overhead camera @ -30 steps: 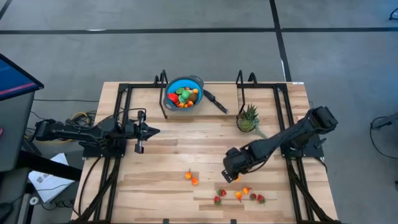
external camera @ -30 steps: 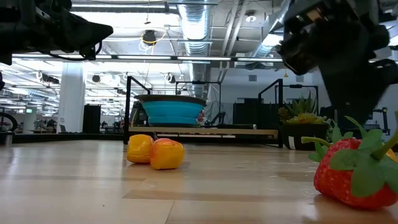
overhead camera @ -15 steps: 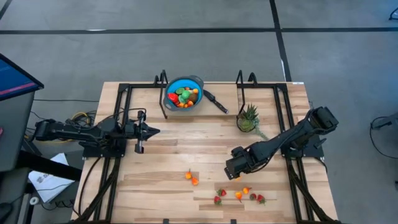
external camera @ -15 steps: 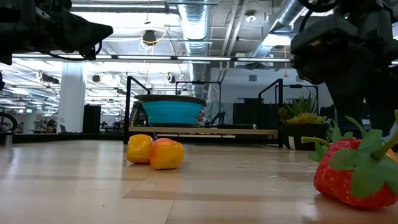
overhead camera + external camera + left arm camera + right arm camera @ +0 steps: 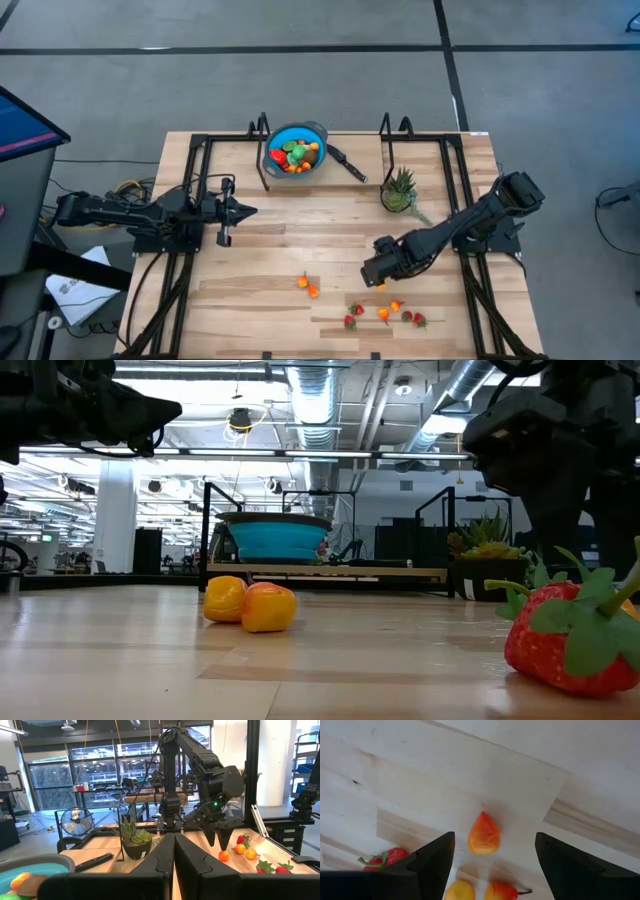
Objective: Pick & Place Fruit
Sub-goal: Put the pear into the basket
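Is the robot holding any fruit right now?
No, nothing is held. The right gripper hangs open above an orange fruit; the left gripper is shut and empty.

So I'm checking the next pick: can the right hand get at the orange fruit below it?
Probably yes: the right hand hangs open straight over the orange fruit, which lies apart from its neighbours, nothing between.

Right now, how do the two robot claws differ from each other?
The left gripper is shut, fingers pressed together, while the right gripper stands open. The left gripper hangs over bare wood at the table's left side, holding nothing; the right gripper points down over an orange fruit near the strawberries. Both are dark, two-fingered and empty.
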You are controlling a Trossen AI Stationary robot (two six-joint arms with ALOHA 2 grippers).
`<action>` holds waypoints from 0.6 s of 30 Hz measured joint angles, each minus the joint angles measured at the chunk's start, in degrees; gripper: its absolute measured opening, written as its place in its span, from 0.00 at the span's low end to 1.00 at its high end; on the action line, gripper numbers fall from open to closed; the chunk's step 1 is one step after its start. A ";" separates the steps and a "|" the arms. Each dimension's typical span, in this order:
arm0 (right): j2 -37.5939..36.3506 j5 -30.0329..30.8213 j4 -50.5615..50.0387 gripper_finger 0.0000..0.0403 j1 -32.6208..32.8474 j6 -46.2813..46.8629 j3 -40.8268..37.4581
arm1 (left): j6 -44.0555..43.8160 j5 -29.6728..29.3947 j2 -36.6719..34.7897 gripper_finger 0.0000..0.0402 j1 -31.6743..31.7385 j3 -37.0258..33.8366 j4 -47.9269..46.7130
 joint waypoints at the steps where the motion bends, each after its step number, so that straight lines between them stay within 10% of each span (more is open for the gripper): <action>1: 0.00 0.14 0.02 0.67 0.17 0.22 0.00 | 0.00 0.00 0.00 0.01 0.00 0.00 -0.01; 18: 5.97 1.41 6.05 0.67 1.13 2.93 -0.04 | 0.02 0.00 0.09 0.01 0.02 0.00 -0.73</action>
